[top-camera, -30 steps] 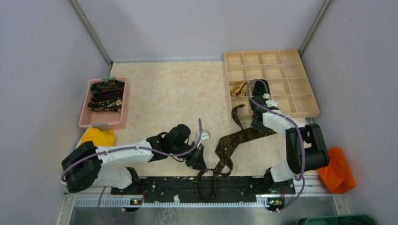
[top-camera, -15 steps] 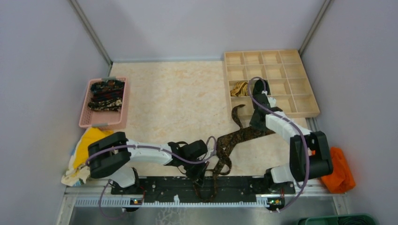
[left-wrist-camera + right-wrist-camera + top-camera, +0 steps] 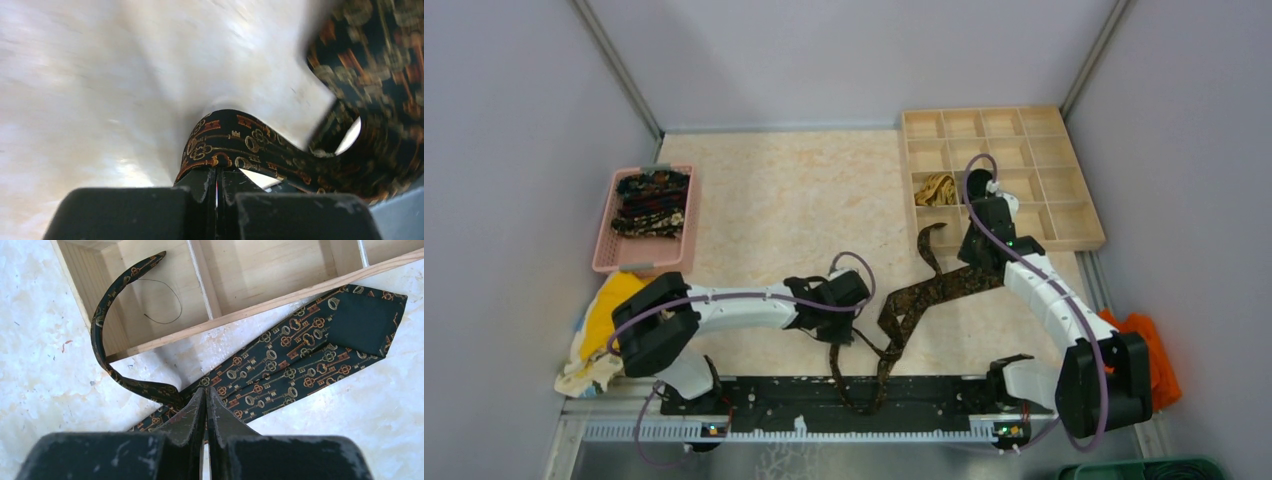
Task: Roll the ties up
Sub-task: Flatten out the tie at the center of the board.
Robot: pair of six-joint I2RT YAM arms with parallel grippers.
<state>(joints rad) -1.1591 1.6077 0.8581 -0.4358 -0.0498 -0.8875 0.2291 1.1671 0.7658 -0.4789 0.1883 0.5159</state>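
At the near edge of the bench (image 3: 794, 200), a dark tie (image 3: 924, 295) with little gold keys on it drapes over the black rail (image 3: 774, 392). Just past the rail, the left tool (image 3: 216, 175) is closed tight. It pinches a narrow bit of this tie, and the cloth bends up in a loop right in front of it.

A yellow cloth (image 3: 619, 295) lies at the near left. An orange cloth (image 3: 1164, 365) lies at the near right, partly behind the right arm.

From the left tool the tie runs far and right across the bench and gets wider. Its wide, pointed end lies flat just beside the near wall of the wooden tray (image 3: 1049, 152).

The right tool (image 3: 206, 395) is closed too, and its tips are above the tie. The thin end curls up from there over a near box of the tray.

Farther in the tray sits a gold tie (image 3: 936, 188). Far on the left, a pink basket (image 3: 639, 262) holds more dark ties (image 3: 652, 200) in a pile.
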